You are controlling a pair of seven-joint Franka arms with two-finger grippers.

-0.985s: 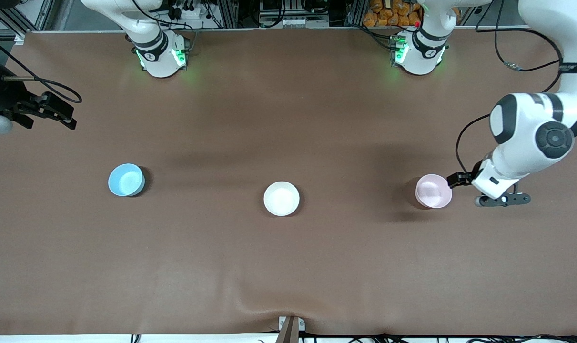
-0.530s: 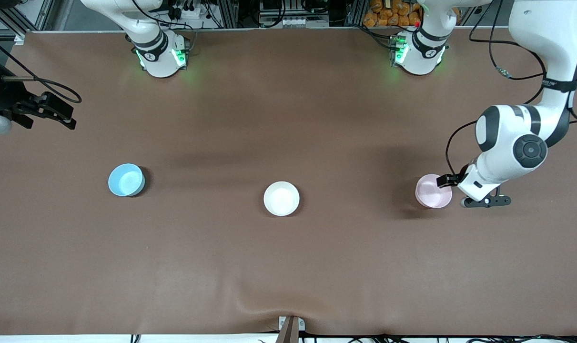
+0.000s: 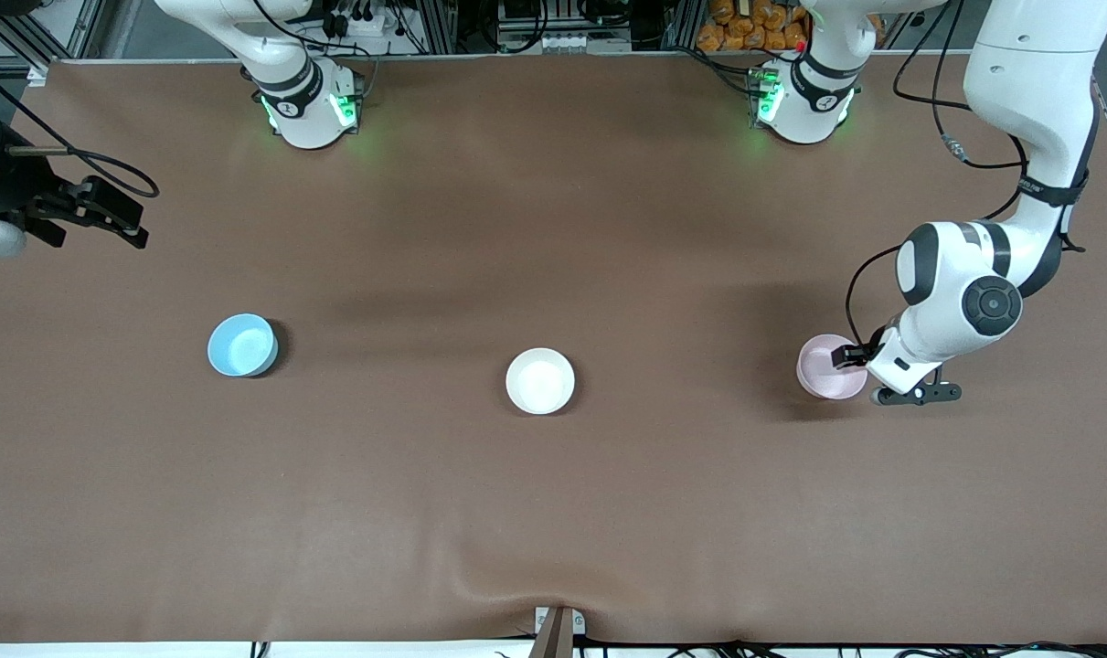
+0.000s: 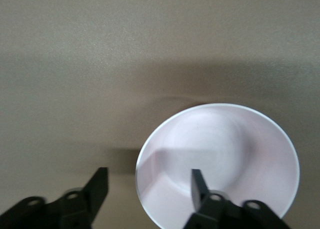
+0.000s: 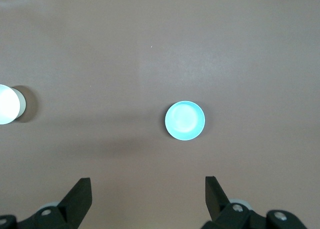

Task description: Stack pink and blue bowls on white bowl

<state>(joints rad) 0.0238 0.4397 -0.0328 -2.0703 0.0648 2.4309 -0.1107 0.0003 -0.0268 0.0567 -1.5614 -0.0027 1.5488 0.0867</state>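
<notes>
Slippage is threatening where the left pincer [image 4: 150,186], open astride the rim of the pink bowl [image 3: 825,366] near the tabletop's left-arm edge, is closing on glossy wall, while the right pincer [image 5: 148,199] is waiting open above the blue bowl [image 5: 185,121].

Pink bowl [image 4: 220,159] on brown table [image 4: 100,64], left hand [image 4: 147,184] straddling its rim, one finger apparently inside

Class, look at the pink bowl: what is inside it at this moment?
One finger of the left hand reaches inside the pink bowl, the other stays outside its rim. Otherwise the bowl looks empty, though the hand covers part of its inside.
</notes>
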